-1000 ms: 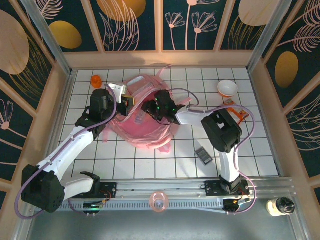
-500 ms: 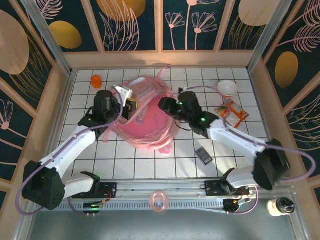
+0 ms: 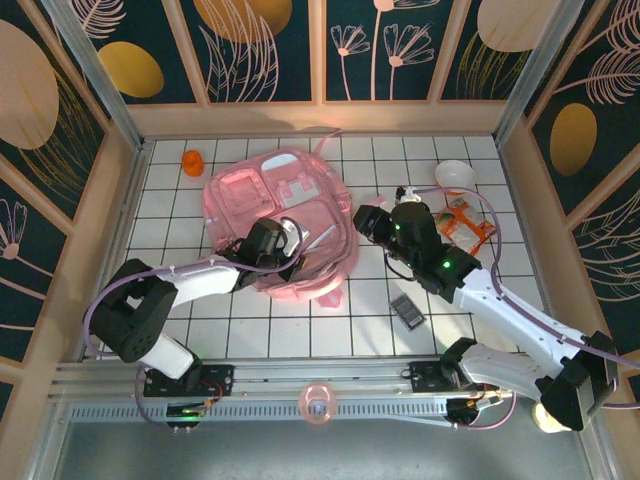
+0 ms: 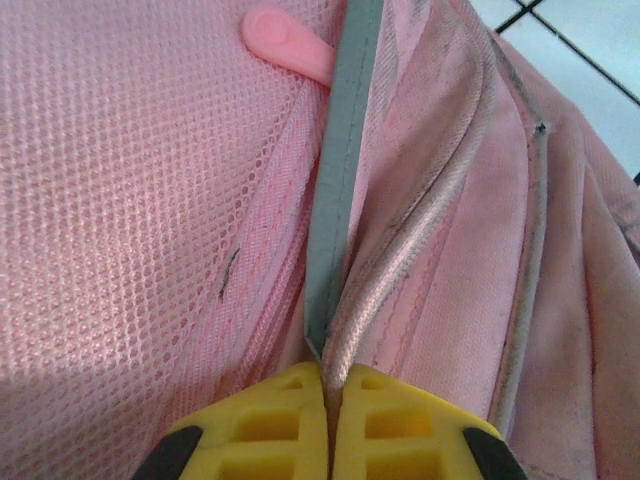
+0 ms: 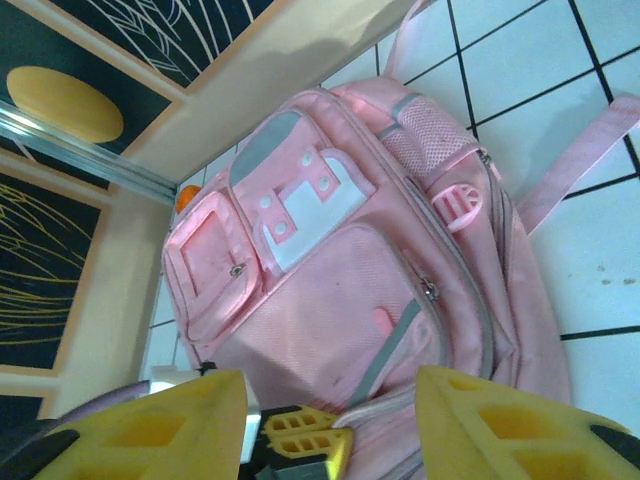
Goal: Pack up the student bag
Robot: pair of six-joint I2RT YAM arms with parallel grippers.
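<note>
Left of the bag [image 3: 250, 190] first: a small orange thing [image 3: 192, 162] sits just off its far left corner, well clear of the action. The bag lies flat on the tiled table [image 3: 370, 322], front pockets up, left of the table's middle.

On the bag's near edge the left gripper [image 3: 288, 238] is down on the fabric. The wrist view tells it plainly: the yellow fingers [image 4: 260, 425] are pressed together with a fold of seam and a grey strip [image 4: 340, 150] nipped between them. There's mesh to one side and a pink zip pull [image 4: 283, 42] just beyond.

Now right of the bag: the right gripper [image 3: 362, 217] hovers just beside it, fingers [image 5: 160, 425] part open, holding nothing. Further right sit a white bowl [image 3: 455, 176] and an orange packet [image 3: 466, 224], with a small dark item [image 3: 407, 311] nearer in.

I read this as closing the bag after loading. To do it well, the left should hold steady so the thin fold doesn't slip out; a deeper bite would be safer. The right should come for the zip or flap, not a loose strap. Whether the main zip is open, I can't tell.
</note>
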